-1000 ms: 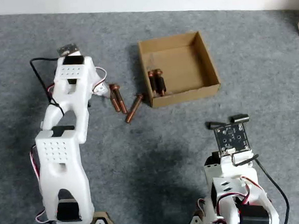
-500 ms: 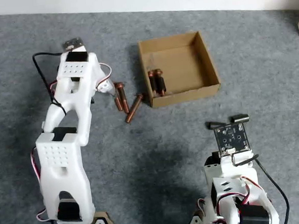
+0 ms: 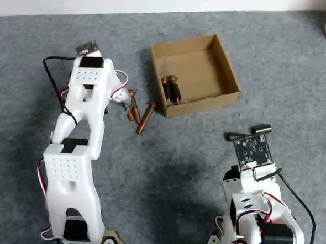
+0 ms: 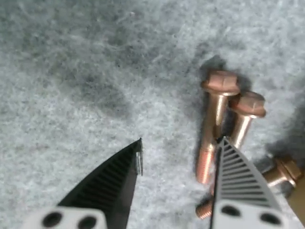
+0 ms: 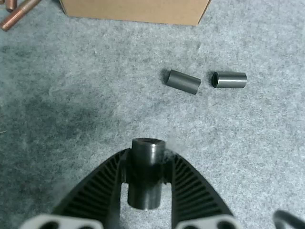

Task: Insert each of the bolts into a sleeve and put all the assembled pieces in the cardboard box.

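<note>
Ahead of the left gripper, whose tips are spread, two bolts are laid side by side, one shank just beside a tip. Bolt pickup is judged the step in hand; one shank must be centred between the jaws. A sleeve is pinched upright by the right gripper.

Hidden/cropped bits
High view: left arm covered part of two bolts. Left wrist view: third bolt lay partly behind a finger. Right wrist view: cardboard box was cropped at the edge. Pieces in the box were maybe sleeved, too small to tell.
</note>
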### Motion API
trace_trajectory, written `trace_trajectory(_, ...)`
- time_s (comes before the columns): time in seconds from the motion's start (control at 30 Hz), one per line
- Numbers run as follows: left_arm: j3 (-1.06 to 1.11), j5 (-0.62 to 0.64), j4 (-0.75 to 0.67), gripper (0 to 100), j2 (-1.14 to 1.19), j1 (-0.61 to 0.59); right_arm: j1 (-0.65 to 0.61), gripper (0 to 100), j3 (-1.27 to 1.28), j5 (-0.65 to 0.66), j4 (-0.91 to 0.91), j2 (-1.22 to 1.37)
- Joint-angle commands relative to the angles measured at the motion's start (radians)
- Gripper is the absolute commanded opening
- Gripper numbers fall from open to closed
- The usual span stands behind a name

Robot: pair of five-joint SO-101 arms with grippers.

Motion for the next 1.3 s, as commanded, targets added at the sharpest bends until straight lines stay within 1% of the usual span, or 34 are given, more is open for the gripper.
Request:
trace_trajectory(0.0, -0.038, 0.008, -0.071, 24, 0.031, 0.016, -0.008, 0.5, -0.039, 0.005, -0.019, -0.004)
trace_trajectory(0.13, -0.041, 0.012, -0.091, 24, 0.070, 0.019, -0.008, 0.5, -0.041, 0.005, -0.019, -0.004)
trace_trajectory(0.2, -0.041, 0.012, -0.094, 21, 0.070, 0.028, -0.008, 0.5, -0.041, 0.005, -0.018, -0.004)
trace_trajectory(0.27, -0.041, 0.009, -0.118, 13, 0.073, 0.035, -0.008, 0.5, -0.041, 0.005, -0.016, -0.004)
trace_trajectory(0.33, -0.039, 0.008, -0.173, 1, 0.077, 0.035, -0.008, 0.5, -0.042, 0.005, -0.013, -0.004)
trace_trajectory(0.37, -0.033, 0.008, -0.204, 0, 0.077, 0.033, -0.008, 0.5, -0.047, 0.005, -0.013, -0.005)
trace_trajectory(0.4, -0.031, 0.008, -0.226, 3, 0.077, 0.033, -0.008, 0.5, -0.059, 0.005, -0.013, -0.005)
trace_trajectory(0.43, -0.031, 0.008, -0.236, 4, 0.077, 0.033, -0.008, 0.5, -0.071, 0.005, -0.012, -0.005)
trace_trajectory(0.5, -0.031, 0.006, -0.238, 0, 0.077, 0.033, -0.008, 0.5, -0.102, 0.003, -0.010, -0.005)
trace_trajectory(0.53, -0.031, 0.006, -0.238, 0, 0.070, 0.033, -0.008, 0.5, -0.119, 0.003, -0.010, -0.005)
trace_trajectory(0.57, -0.035, 0.005, -0.232, 0, 0.067, 0.033, -0.008, 0.5, -0.137, 0.003, -0.010, -0.005)
trace_trajectory(0.67, -0.062, 0.002, -0.132, 0, 0.012, 0.035, -0.008, 0.5, -0.171, 0.003, -0.019, -0.005)
trace_trajectory(0.77, -0.071, -0.086, -0.011, 0, -0.082, 0.047, -0.008, 0.5, -0.170, 0.003, -0.035, -0.005)
trace_trajectory(0.83, -0.062, -0.124, 0.046, 0, -0.154, 0.061, -0.008, 0.5, -0.170, 0.003, -0.087, -0.005)
trace_trajectory(0.9, -0.041, -0.124, 0.077, 0, -0.225, 0.064, -0.016, 0.5, -0.168, -0.005, -0.156, -0.005)
trace_trajectory(0.97, 0.005, -0.129, 0.071, 0, -0.297, 0.064, -0.077, 0.5, -0.150, -0.066, -0.226, -0.004)
trace_trajectory(1.07, 0.127, -0.129, 0.009, 0, -0.415, 0.065, -0.232, 0.5, -0.070, -0.160, -0.326, -0.004)
trace_trajectory(1.17, 0.305, -0.130, -0.100, 0, -0.559, 0.065, -0.371, 0.5, 0.058, -0.230, -0.470, -0.004)
trace_trajectory(1.27, 0.544, -0.130, -0.262, 0, -0.734, 0.065, -0.447, 0.5, 0.199, -0.256, -0.662, -0.004)
